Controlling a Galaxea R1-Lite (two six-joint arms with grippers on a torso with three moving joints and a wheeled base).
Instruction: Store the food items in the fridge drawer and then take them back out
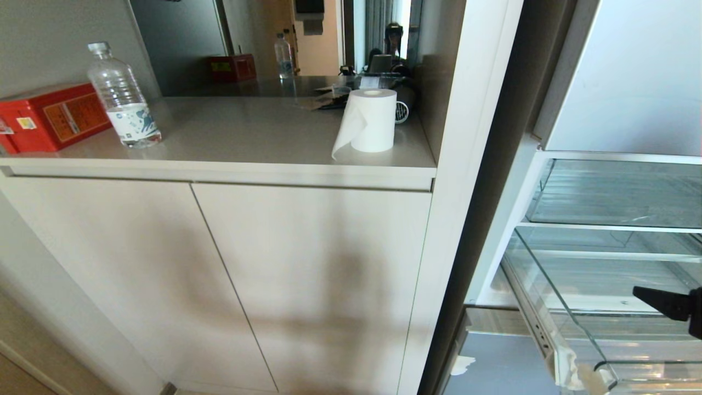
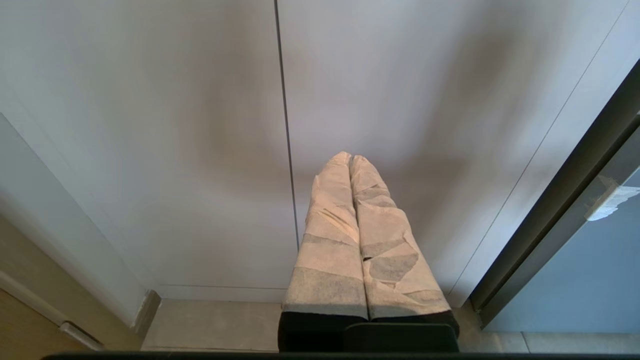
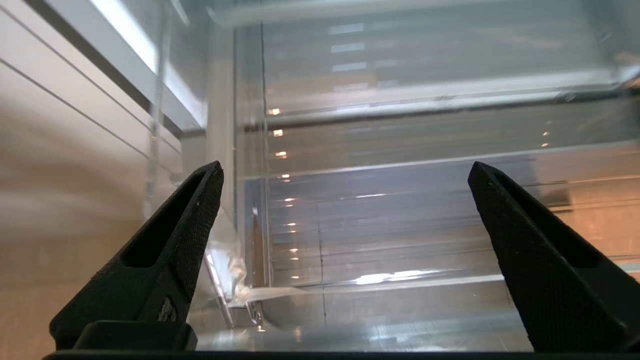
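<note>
Fridge drawer [image 3: 400, 225] faces right pincer [image 3: 345, 170], wide, empty.

Head view looks down at cabinet [image 1: 307, 274]; left wrist shares it, closer.

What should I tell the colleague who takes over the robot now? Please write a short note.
Right end effector: open, empty, over the pulled-out fridge drawer.
Left end effector: shut, empty, parked in front of the cabinet doors.
Food items: none visible in any view, and none can be seen in the visible part of the drawer.
Done: drawer is pulled out.
Left: cannot tell which phase; locate the fruits first.
</note>
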